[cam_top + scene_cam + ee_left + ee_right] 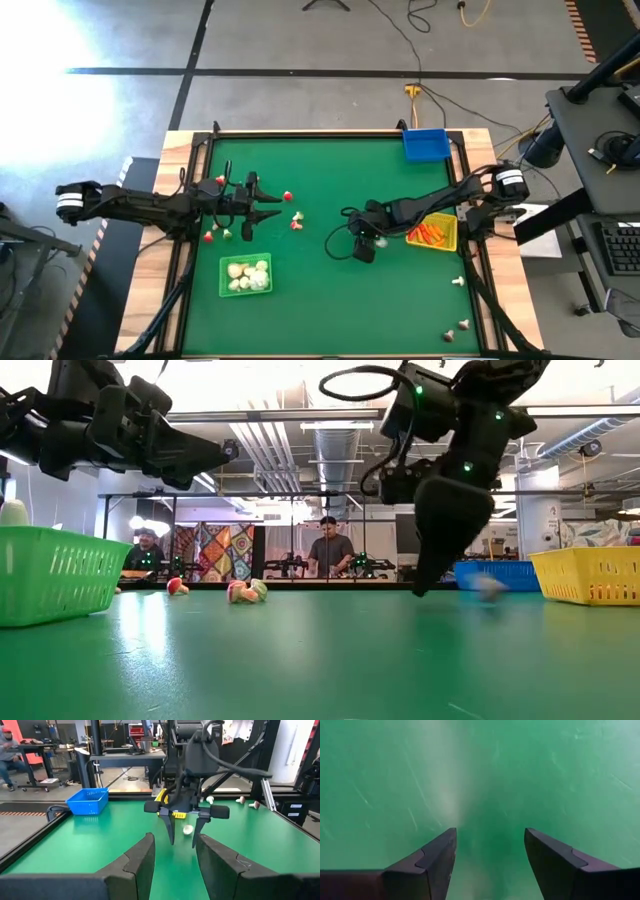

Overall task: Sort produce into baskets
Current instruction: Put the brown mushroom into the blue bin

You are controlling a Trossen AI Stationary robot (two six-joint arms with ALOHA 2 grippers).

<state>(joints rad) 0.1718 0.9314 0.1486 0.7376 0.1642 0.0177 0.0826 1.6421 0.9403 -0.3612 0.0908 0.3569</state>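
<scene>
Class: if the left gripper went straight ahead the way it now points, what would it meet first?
Probably the right gripper, which hangs directly ahead over the green table; a small whitish bulb sits by it, depth unclear.

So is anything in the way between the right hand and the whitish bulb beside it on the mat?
Nothing visible. The right hand hangs open just above the mat, and the whitish bulb lies right beside its fingers with only bare green mat around it.
</scene>
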